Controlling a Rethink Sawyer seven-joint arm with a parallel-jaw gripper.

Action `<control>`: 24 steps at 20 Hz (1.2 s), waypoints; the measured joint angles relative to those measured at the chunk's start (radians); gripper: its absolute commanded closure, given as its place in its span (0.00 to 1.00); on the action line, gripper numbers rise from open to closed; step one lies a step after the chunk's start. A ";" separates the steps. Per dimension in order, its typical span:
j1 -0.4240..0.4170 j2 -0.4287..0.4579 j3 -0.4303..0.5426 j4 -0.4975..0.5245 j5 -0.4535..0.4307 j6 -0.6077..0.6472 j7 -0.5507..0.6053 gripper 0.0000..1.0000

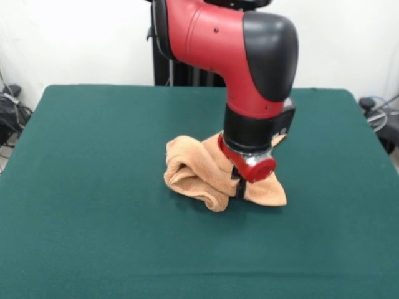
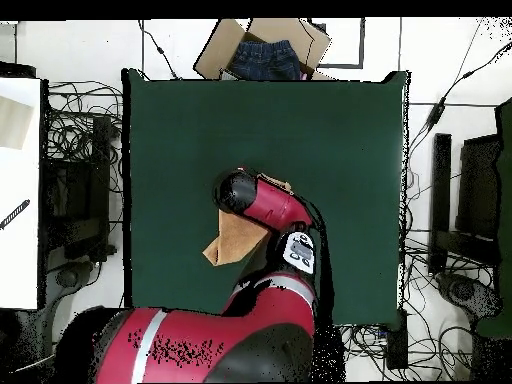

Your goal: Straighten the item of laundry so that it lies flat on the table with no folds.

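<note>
The light orange-tan towel (image 1: 193,171) lies crumpled near the middle of the dark green table (image 1: 93,156), with rolled folds on its left and front sides and a flatter corner at the right. My gripper (image 1: 239,190) reaches down from the red and black arm into the towel's front right part, and the cloth hides only one of its tips. In the overhead view only a tan part of the towel (image 2: 232,243) shows on the table (image 2: 340,130), left of the arm, which covers the gripper.
A cardboard box holding blue jeans (image 2: 262,50) sits beyond the table's far edge. Cables and black equipment (image 2: 470,200) lie on the floor round the table. A white surface (image 2: 20,190) stands to the left.
</note>
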 measured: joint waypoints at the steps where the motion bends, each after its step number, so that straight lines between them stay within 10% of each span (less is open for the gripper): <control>1: 0.001 -0.020 0.001 0.014 -0.016 0.000 0.000 1.00; 11: 0.011 -0.232 0.017 0.161 -0.101 0.000 0.000 1.00; 24: -0.112 -0.277 0.118 0.219 -0.167 0.000 0.000 1.00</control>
